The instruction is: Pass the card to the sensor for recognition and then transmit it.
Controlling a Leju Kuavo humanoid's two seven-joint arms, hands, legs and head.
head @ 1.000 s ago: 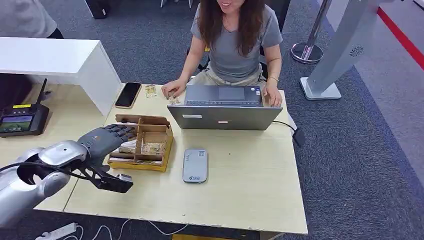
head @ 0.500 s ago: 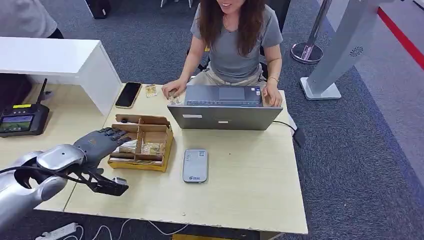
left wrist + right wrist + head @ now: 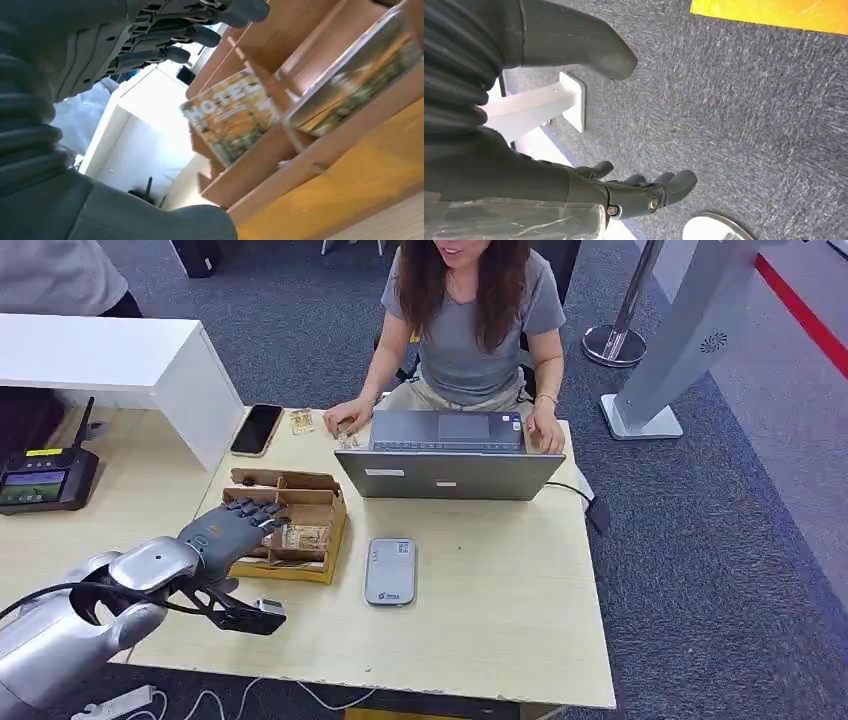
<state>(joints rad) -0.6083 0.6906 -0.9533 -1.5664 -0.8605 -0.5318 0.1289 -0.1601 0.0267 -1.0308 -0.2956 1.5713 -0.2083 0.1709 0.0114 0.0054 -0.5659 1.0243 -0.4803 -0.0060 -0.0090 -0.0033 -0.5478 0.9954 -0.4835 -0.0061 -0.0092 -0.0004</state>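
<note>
One "HOTEL"-lettered card (image 3: 231, 116) in box (image 3: 320, 150)

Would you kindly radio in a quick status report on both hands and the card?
Left hand open above wooden card box, holding nothing. Right hand open, hanging over carpet. Hotel card upright in its slot. Reader unobstructed beside the box.

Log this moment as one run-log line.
left hand: open, over card box | right hand: open, hanging | card: in box | reader: untouched
</note>
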